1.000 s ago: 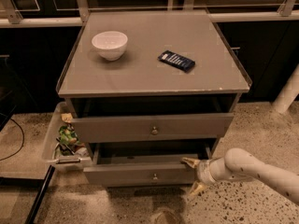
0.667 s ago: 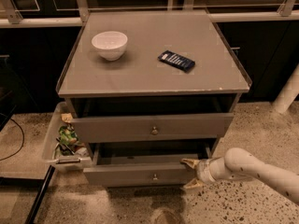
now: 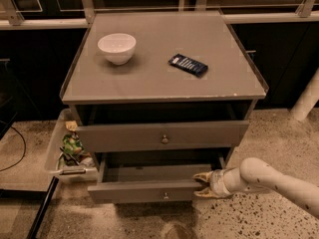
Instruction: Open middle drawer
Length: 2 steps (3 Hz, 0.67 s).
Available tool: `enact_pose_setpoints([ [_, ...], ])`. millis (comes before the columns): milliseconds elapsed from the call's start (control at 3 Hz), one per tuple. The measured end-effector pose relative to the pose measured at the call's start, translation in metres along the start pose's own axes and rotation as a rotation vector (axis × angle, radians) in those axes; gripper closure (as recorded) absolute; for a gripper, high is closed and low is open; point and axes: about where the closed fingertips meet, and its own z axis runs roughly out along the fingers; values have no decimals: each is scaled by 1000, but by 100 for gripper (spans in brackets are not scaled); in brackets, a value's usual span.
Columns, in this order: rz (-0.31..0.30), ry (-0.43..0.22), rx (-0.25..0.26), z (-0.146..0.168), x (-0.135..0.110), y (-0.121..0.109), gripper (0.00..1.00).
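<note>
The middle drawer (image 3: 144, 190) is a shallow grey drawer with a small round knob. It stands pulled out, with its plain grey tray showing behind the front. My gripper (image 3: 198, 185) is at the right end of that front, on a white arm coming in from the lower right. Its two fingers have closed in on the front. One finger (image 3: 202, 176) lies over the tray side and the other is in front of the panel, so they straddle the front's right end. The taller, wider drawer (image 3: 124, 136) above it stands slightly out.
On the cabinet top (image 3: 149, 78) stand a white bowl (image 3: 116, 47) and a dark blue packet (image 3: 188, 64). A clear bin of snack bags (image 3: 70, 151) sits on the floor at the cabinet's left. A white post (image 3: 306, 101) stands at the right.
The middle drawer front has come a little further out toward the camera. The gripper has stayed at its right end and moved slightly with it.
</note>
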Motion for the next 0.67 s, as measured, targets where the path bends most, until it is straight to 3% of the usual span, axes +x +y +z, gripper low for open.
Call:
enact_pose_setpoints([
  [333, 0, 0, 0, 0, 0, 0, 100],
  [667, 0, 0, 0, 0, 0, 0, 81],
])
